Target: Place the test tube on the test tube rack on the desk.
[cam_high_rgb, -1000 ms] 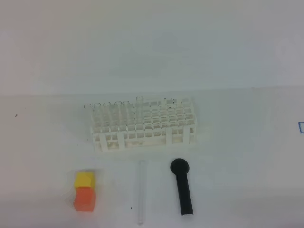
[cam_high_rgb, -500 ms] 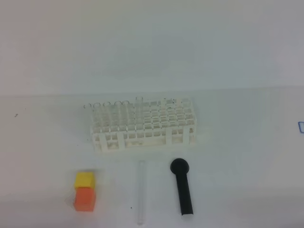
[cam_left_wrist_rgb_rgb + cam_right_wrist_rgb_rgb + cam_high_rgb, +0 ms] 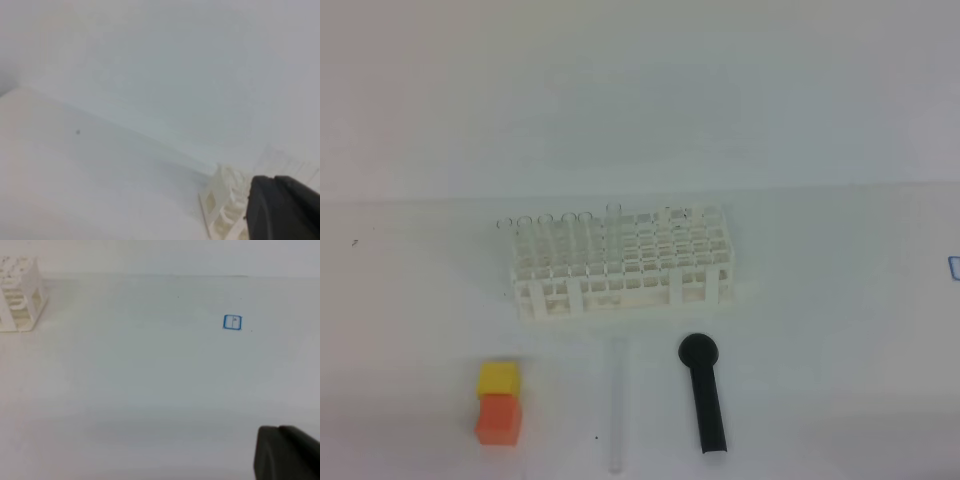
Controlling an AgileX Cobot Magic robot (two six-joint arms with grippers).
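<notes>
The test tube (image 3: 618, 405) is thin clear glass and lies flat on the desk (image 3: 820, 340), pointing front to back, just in front of the test tube rack (image 3: 620, 265). The white lattice rack holds several upright clear tubes in its back left holes. Neither gripper appears in the exterior high view. A dark part of my left gripper (image 3: 282, 207) fills the lower right corner of the left wrist view, beside a blurred corner of the rack (image 3: 222, 210). The right gripper (image 3: 286, 452) is a dark shape at the bottom right, far from the rack's end (image 3: 17, 295). Both are shut and hold nothing.
A black round-headed stick (image 3: 704, 395) lies right of the tube, parallel to it. A yellow cube (image 3: 498, 378) touches an orange cube (image 3: 499, 418) at the front left. A small blue square mark (image 3: 232, 322) is on the desk to the right.
</notes>
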